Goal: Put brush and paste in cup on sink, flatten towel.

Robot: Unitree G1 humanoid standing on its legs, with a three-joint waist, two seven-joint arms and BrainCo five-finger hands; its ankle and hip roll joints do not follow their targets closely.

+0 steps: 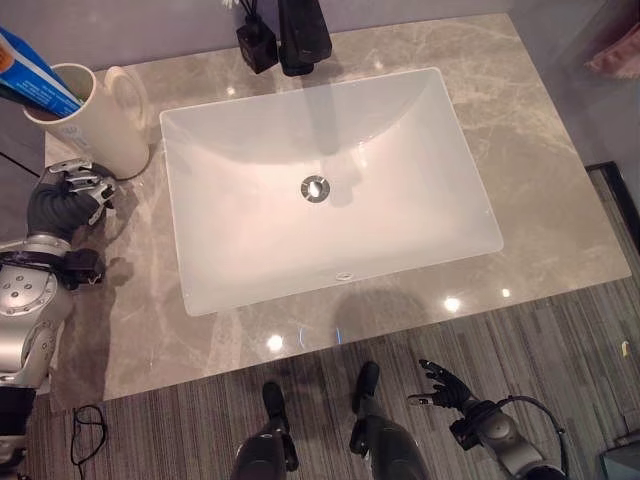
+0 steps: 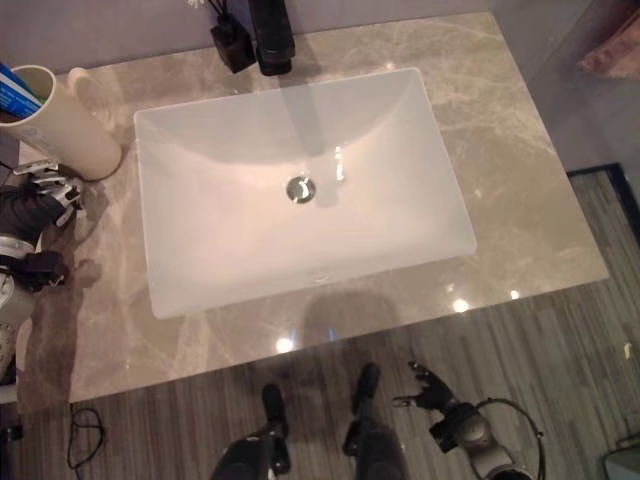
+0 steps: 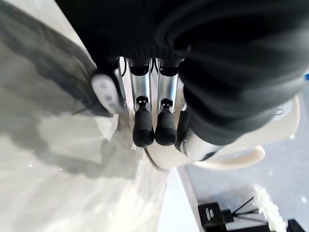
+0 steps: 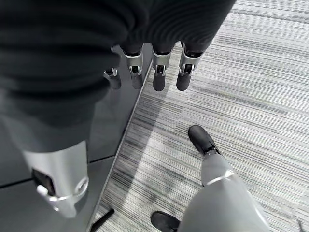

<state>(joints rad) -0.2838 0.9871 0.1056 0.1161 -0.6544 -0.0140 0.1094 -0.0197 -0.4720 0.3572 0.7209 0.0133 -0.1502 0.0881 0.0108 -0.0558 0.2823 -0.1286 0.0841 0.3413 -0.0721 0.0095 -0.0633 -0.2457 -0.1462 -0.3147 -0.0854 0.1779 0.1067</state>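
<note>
I see cup (image 1: 88,118) at counter's (image 1: 540,200) back-left corner, blue paste tube (image 1: 35,75) standing inside. My left hand (image 1: 72,193) just before it, fingers curled, empty. Right hand (image 1: 445,385) low over floor, spread. Left nearer.

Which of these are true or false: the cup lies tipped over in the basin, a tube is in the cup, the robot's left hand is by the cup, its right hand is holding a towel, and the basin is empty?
1. The cup lies tipped over in the basin. False: it stands upright on the counter, left of the basin.
2. A blue tube sticks out of the cup. True.
3. The left hand is right beside the cup. True: it is at the cup's base.
4. The right hand holds a towel. False: it hangs over the floor in front of the counter, fingers relaxed, holding nothing.
5. The basin holds nothing but its drain. True.
</note>
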